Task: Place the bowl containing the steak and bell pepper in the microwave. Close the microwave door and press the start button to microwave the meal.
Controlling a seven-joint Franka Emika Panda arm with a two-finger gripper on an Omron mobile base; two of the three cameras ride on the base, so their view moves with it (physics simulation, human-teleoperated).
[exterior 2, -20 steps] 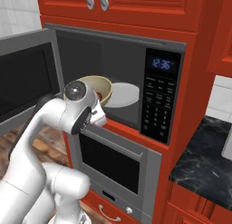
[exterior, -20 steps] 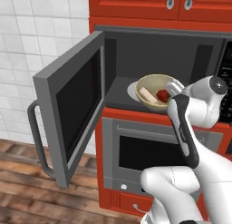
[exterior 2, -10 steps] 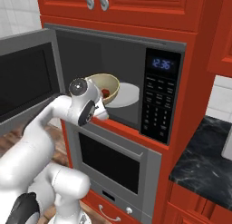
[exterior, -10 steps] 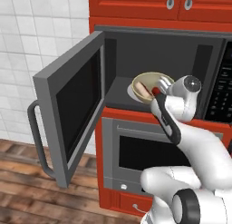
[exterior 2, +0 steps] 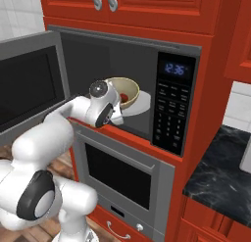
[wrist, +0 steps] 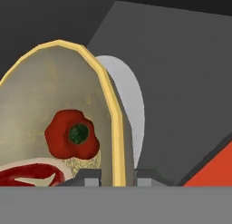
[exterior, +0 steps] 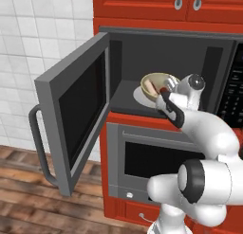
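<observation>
The tan-yellow bowl (exterior: 158, 82) is inside the open microwave (exterior: 124, 58), tilted over its white turntable plate (exterior 2: 141, 103). My gripper (wrist: 118, 175) is shut on the bowl's near rim, one fingertip (wrist: 90, 175) inside and the other outside. In the hand view the red bell pepper (wrist: 72, 133) with its green stem lies in the bowl (wrist: 54, 105), and the steak (wrist: 29, 175) shows at the lower left. From the right base view the bowl (exterior 2: 125, 91) sits just beyond my hand. The microwave door (exterior: 76, 110) stands swung wide to the left.
The black keypad panel (exterior 2: 171, 113) with a lit clock is right of the cavity. A grey oven (exterior: 142, 159) sits below the microwave, red cabinets above. A dark stone counter (exterior 2: 220, 172) lies at the right. The door's curved handle (exterior: 38, 143) juts toward the room.
My arm has reached forward and carried the bowl deeper into the microwave cavity, over the turntable plate. The door has not moved.
</observation>
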